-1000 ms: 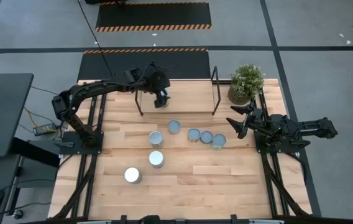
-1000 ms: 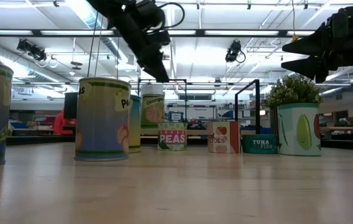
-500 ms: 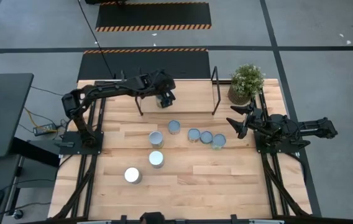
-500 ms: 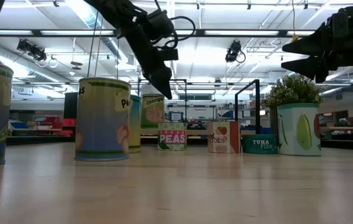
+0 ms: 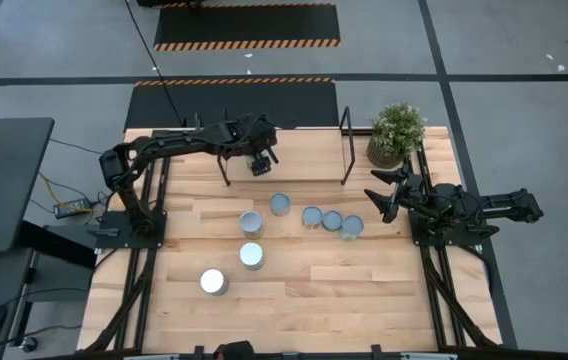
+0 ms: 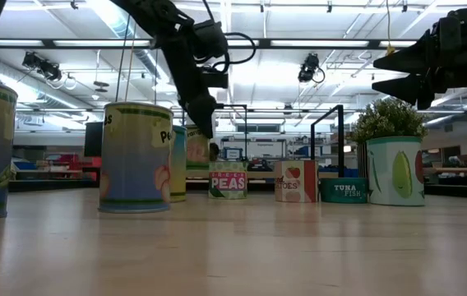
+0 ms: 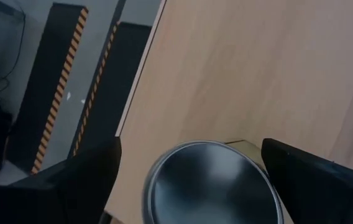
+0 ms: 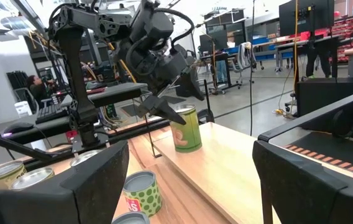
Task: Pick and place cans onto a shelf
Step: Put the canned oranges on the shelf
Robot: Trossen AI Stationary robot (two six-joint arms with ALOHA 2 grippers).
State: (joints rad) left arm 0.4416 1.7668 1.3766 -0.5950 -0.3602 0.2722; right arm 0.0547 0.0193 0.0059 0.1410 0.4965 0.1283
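The left gripper hung over the shelf, its fingers spread wide either side of a green can standing there, gripping nothing. From above, the arm hid most of that can. Seven more cans stood on the table. The right gripper waited beside the plant, jaws parted and empty.

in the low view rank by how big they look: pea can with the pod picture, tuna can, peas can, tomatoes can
1. Pea-pod can, though it may simply stand nearer the camera.
2. Tomatoes can and peas can look alike.
3. Tuna can, the flattest.
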